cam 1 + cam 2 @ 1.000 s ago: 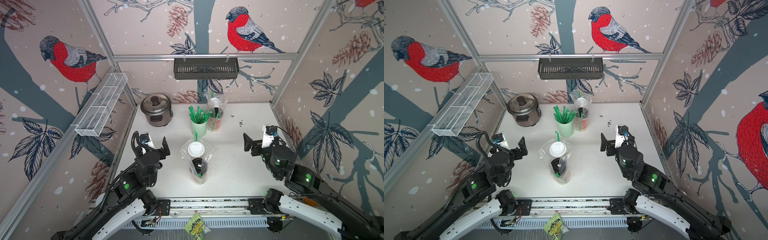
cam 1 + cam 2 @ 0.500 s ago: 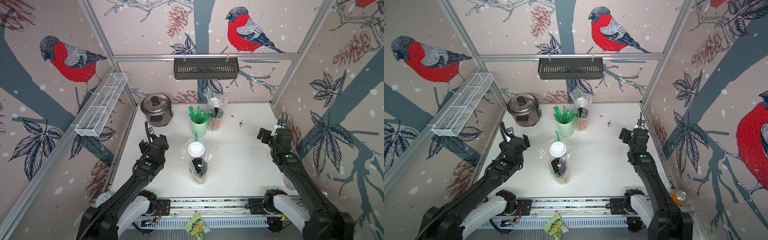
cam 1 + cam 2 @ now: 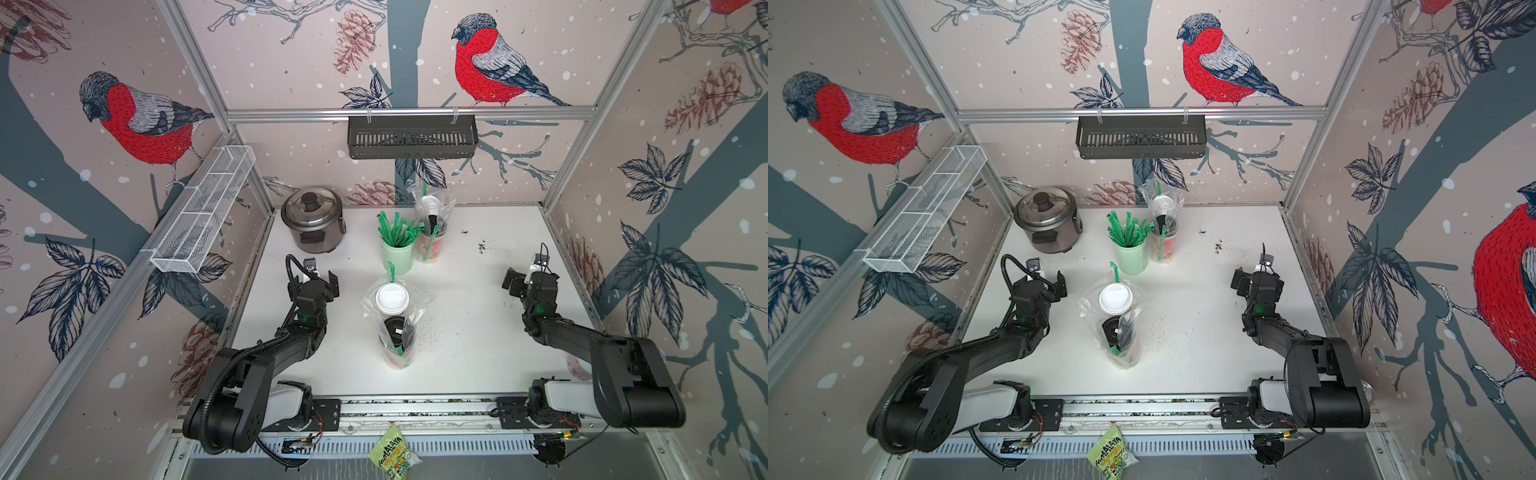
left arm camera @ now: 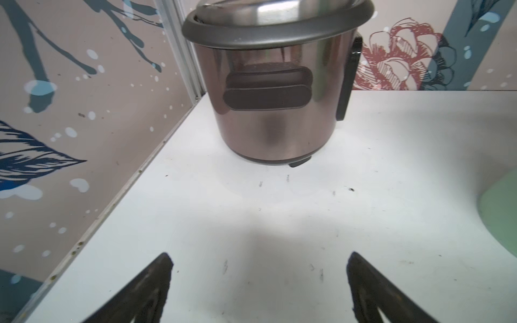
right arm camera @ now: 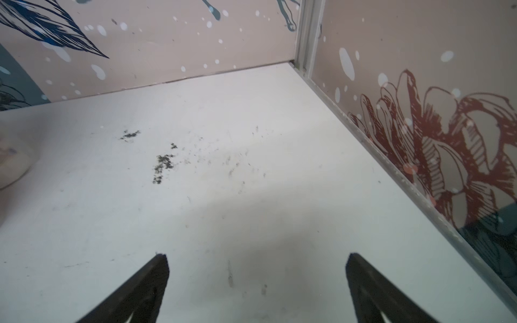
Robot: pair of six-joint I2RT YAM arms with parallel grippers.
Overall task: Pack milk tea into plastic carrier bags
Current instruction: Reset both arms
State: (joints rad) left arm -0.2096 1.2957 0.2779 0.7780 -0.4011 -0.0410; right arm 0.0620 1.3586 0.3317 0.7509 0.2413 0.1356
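Lidded paper milk-tea cups (image 3: 392, 297) bagged in clear crinkly plastic bag (image 3: 415, 321) near pale green straw cup (image 3: 397, 257); second bag (image 3: 444, 210) beside it | left claw (image 3: 321, 274), right claw (image 3: 525, 272) wide open, empty | I'd retreat slowly, clear of bags.

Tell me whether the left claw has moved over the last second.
Yes: in a top view the left claw now sits nearer the rice cooker.

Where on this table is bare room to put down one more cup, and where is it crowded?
Free: the table between the near bag and the right tool; also the back right corner. Crowded: the back middle, rice cooker, straw cup, far bag.
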